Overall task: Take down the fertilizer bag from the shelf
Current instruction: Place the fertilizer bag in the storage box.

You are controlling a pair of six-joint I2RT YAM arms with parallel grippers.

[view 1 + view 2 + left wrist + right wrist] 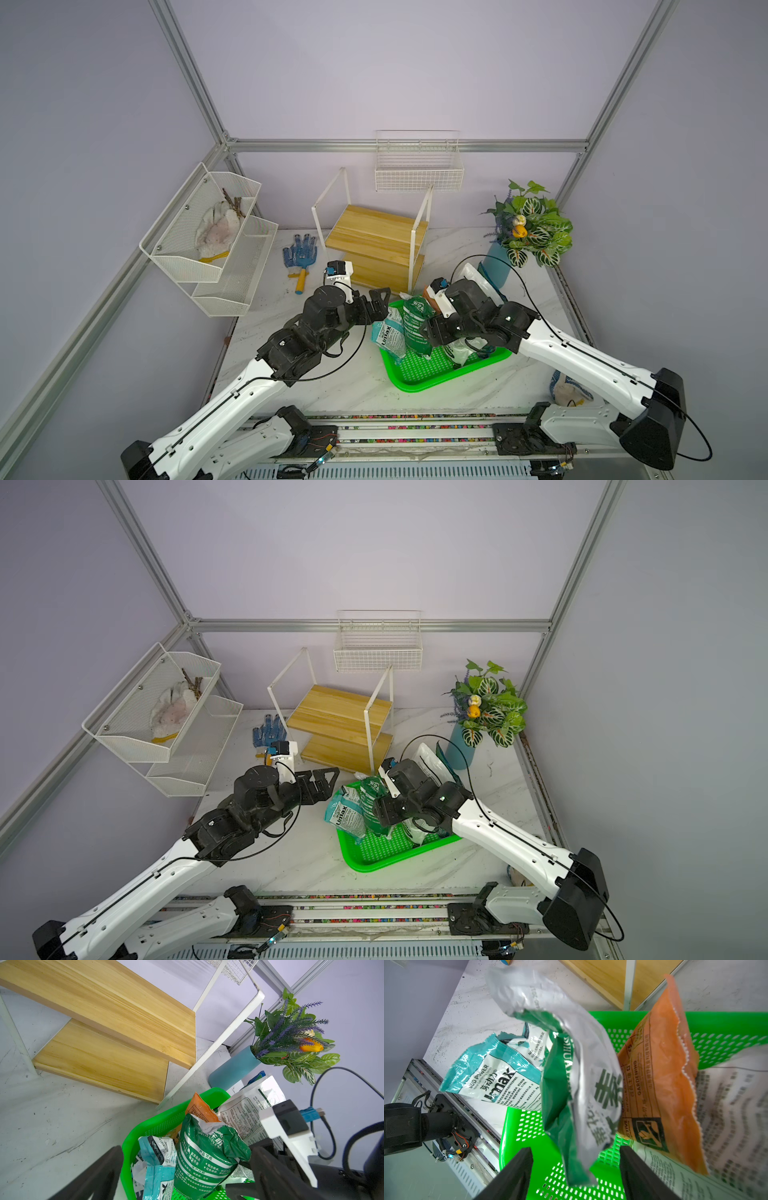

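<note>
Green plastic tray point(419, 384) sat on the marble surface point(332, 374), just in front of the shelf point(376, 239), whose two wooden boards and thin white frame showed in both top views. The fertilizer bag point(577, 1095), dark green with a silver inner face, was off the shelf and in the tray, standing roughly upright with its torn top crumpled; its outline was blurred in the right wrist view. It stood between a teal bag point(494, 1078), which leaned over the tray's rim on the left arm's side, and an orange bag point(660, 1084) on the opposite side, with a white printed bag point(733, 1115) beyond the orange one. Right hand point(575, 1148) hung over the tray with its jaws spread; the fertilizer bag's lower part lay between the two black fingers point(517, 1172), with a clear gap to each, so nothing was pinched. In a top view the same hand point(432, 332) sat just beside the bag. Left hand point(376, 306) was spread wide and held nothing, poised at the tray's back-left corner close to the teal bag; the left wrist view showed its fingers point(99, 1174) on either side of the tray's contents without contact. Blue vase of artificial plants point(496, 270) stood beside the shelf at the back of the surface.
</note>
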